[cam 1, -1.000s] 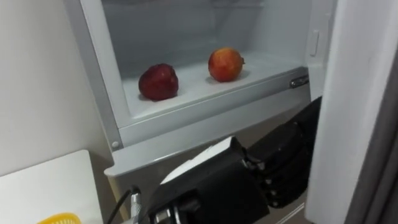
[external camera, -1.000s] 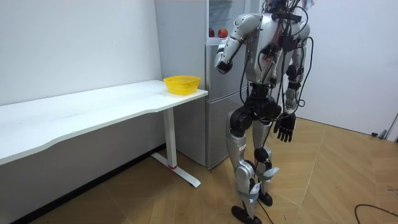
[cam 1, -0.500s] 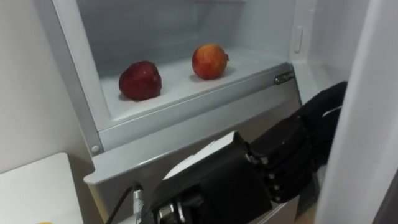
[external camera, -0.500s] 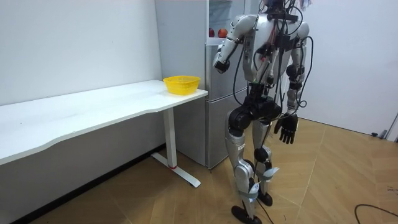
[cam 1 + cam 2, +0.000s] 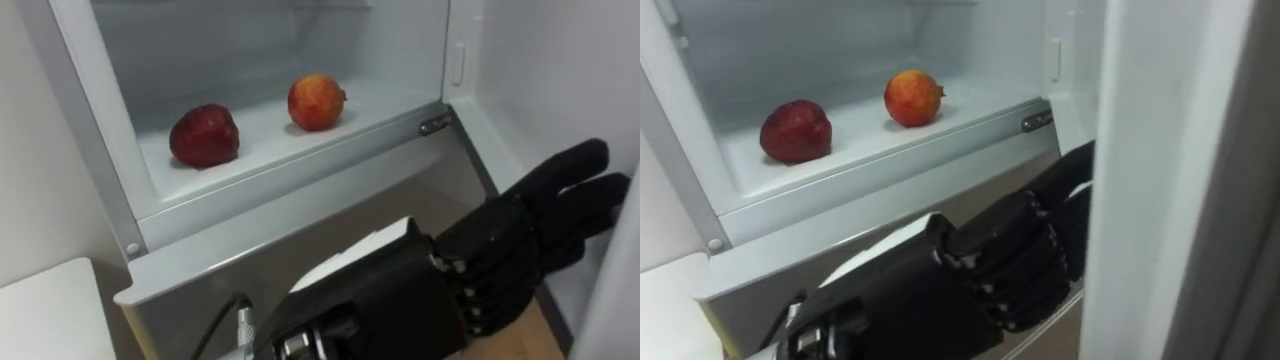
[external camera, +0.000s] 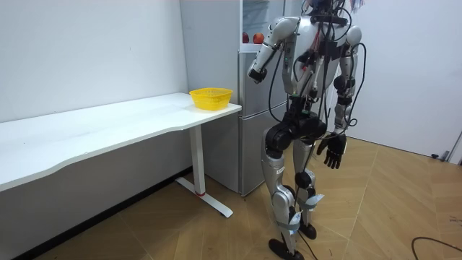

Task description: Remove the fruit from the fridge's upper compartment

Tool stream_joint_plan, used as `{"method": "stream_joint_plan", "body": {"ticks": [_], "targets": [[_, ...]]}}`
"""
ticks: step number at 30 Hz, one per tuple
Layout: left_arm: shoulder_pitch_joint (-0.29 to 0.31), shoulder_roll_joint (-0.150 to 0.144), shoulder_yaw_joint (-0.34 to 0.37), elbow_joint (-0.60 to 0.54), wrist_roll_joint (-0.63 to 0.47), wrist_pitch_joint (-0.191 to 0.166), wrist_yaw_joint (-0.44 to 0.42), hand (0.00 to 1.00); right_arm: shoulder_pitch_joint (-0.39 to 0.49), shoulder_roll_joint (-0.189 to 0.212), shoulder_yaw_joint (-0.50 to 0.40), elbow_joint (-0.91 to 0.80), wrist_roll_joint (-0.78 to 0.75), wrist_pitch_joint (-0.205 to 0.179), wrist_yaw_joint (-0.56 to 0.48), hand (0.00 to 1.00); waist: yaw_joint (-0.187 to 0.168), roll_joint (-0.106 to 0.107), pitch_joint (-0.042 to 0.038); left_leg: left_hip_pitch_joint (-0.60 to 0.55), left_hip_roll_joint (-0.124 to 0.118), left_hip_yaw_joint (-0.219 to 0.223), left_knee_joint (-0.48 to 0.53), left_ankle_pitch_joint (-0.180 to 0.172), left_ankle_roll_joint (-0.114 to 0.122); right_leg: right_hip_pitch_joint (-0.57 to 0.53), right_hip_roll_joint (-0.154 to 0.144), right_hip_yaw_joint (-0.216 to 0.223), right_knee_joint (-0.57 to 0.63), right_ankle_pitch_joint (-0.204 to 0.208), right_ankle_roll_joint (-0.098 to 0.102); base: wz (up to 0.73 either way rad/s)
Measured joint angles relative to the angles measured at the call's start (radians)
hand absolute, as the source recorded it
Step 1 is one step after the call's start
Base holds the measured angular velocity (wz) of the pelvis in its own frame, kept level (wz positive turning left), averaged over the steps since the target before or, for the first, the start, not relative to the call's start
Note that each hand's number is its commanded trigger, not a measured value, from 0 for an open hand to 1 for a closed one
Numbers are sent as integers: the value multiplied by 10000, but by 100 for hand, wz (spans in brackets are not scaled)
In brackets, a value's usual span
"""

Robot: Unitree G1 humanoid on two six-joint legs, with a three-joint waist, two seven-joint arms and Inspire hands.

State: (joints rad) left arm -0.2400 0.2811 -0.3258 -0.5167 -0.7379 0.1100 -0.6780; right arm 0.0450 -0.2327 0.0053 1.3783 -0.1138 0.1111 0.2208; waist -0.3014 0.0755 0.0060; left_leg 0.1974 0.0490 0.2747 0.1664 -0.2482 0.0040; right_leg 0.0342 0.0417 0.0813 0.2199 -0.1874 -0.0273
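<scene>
Lifted and pushed forward since 1 s ago, the black left robot hand (image 5: pixel 520 250) has its fingers stretched out, seemingly loose, holding nothing. 2 fruits lie on the white upper fridge shelf (image 5: pixel 265 137): a dark red apple (image 5: pixel 204 136) and a red-orange pomegranate (image 5: pixel 316 102), both above and left of that hand, well apart. The right robot hand (image 6: pixel 332 152) hangs slack-fingered by the thigh.

Right eye view: I note the left hand (image 5: pixel 1012 255) is partly covered. Its fingertips lie behind the white edge of the fridge door (image 5: pixel 1140 170), and its forearm is cut by the bottom edge. Above the door's hinge, the fridge compartment (image 5: pixel 250 60) runs out past the top edge. Room view: beside the door, the dark red fruit (image 6: pixel 245 37) and the orange fruit (image 6: pixel 258 36) are specks too small to identify.
</scene>
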Motion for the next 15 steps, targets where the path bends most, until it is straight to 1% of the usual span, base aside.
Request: {"method": "stream_joint_plan", "body": {"ticks": [7, 9, 11, 13, 15], "targets": [[-238, -32, -308, 46, -5, -64, 156, 0, -75, -74, 14, 29, 3, -5, -1, 0, -138, 66, 1, -57, 14, 40, 2, 0, 0, -160, 45, 101, 27, 9, -13, -3], [-294, -30, -366, 59, 3, -65, 189, 0, -149, -120, 28, 10, -13, -9, 0, 0, -204, 70, 1, -11, 51, 269, -2, -2, -2, -157, 111, 239, 29, 22, -32, -14], [-300, -52, -430, 63, 32, -78, 208, 0, -150, -125, 30, -13, -14, -18, 0, 0, -244, 68, 2, 18, 76, 268, -2, -2, -3, -147, 136, 294, 17, 43, -63, -21], [-387, -122, -552, 147, 27, -128, 218, 0, -142, -140, 102, -12, -12, -26, 0, 0, -316, 75, 7, 19, 93, 273, -2, -2, -3, -136, 159, 318, 15, 51, -77, -8], [-644, -310, -744, 411, 27, -147, 242, 0, -144, -155, 111, -10, -13, -44, 8, 0, -361, 70, 13, 21, 101, 326, -4, -2, -3, -149, 189, 387, 8, 57, -88, -6]]}}
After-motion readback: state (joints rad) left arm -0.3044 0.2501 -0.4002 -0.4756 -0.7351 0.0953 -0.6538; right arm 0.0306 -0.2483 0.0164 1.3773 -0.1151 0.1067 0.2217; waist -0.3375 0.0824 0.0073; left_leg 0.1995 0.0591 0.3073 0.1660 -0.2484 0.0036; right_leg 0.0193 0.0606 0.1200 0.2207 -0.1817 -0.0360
